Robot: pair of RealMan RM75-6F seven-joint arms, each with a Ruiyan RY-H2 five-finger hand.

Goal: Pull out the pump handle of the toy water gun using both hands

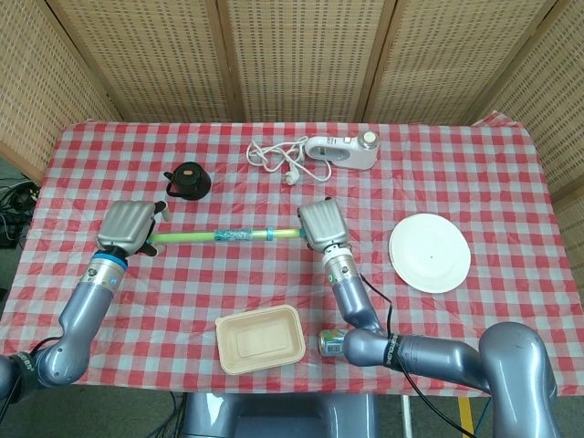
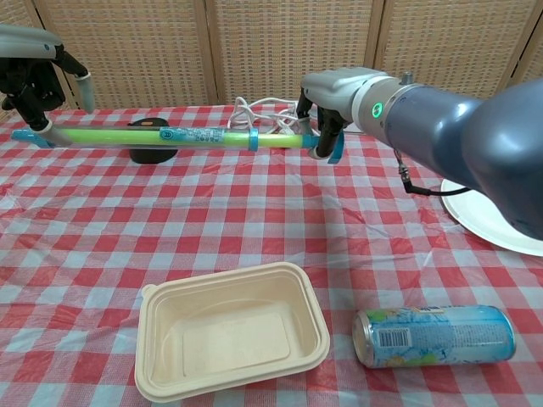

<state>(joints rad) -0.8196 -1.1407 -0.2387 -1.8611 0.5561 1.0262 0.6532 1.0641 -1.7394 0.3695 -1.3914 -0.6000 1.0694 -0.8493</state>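
The toy water gun (image 1: 228, 235) is a thin green tube with blue ends, held level above the checked cloth. My right hand (image 1: 316, 224) grips its right end, where a blue handle piece shows under the fingers in the chest view. There the right hand (image 2: 339, 97) sits at the tube's (image 2: 195, 136) right end. My left hand (image 1: 128, 225) covers the tube's left end. In the chest view the left hand (image 2: 32, 75) hovers over the blue tip with fingers spread, not plainly closed on it.
A beige food container (image 1: 260, 339) and a drink can (image 1: 336, 342) lie near the front edge. A white plate (image 1: 430, 253) is at the right. A black lid (image 1: 187, 180) sits behind the tube, and a white appliance (image 1: 342, 151) with its cord at the back.
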